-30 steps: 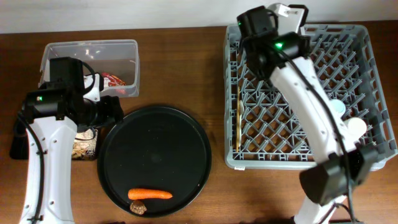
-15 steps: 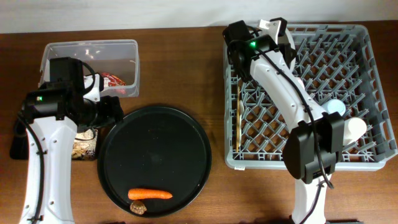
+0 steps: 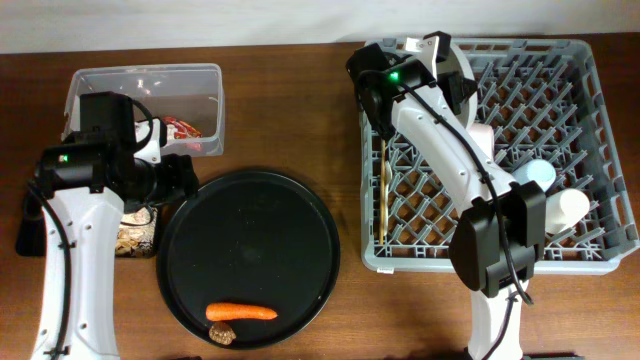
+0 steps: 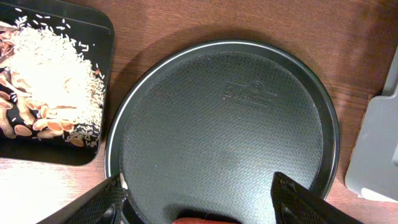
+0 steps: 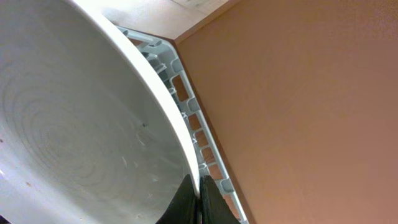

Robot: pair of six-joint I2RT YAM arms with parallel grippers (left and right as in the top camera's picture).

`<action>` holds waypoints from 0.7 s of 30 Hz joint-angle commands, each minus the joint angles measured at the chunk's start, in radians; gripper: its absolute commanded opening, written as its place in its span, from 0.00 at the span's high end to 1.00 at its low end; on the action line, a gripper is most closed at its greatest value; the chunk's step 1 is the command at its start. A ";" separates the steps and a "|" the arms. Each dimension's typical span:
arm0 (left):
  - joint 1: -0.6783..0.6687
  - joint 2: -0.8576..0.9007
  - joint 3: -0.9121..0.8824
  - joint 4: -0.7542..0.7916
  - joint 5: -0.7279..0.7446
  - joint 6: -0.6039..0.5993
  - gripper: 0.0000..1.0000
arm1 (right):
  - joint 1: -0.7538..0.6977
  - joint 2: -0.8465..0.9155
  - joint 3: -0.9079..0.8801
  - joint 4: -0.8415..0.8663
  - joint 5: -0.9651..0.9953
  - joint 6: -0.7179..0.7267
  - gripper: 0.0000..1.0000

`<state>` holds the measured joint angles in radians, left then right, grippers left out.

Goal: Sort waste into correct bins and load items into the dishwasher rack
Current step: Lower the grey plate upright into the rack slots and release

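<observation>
While R arm (image 3: 445, 140) arches over far-left corner of grey lattice plastic rack (image 3: 570, 90) | R gripper (image 5: 198, 198) pinching glossy white round plate (image 5: 81, 124) | L gripper (image 4: 199, 196) agape

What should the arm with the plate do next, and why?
Probably ease the plate a little lower into the rack. The right gripper is shut on its rim, right beside the rack's corner wall. I can't tell whether the plate is resting in the rack yet, so letting go now seems risky.
</observation>
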<state>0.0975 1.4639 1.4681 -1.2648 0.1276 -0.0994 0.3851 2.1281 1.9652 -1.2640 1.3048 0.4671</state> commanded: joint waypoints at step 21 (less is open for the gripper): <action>0.002 -0.002 0.002 0.006 0.014 -0.013 0.25 | 0.117 0.012 0.005 -0.150 -0.453 0.176 0.72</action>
<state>0.0975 1.4639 1.4681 -1.2606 0.1280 -0.0998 0.4290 2.1296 1.9652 -1.4208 0.9146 0.6289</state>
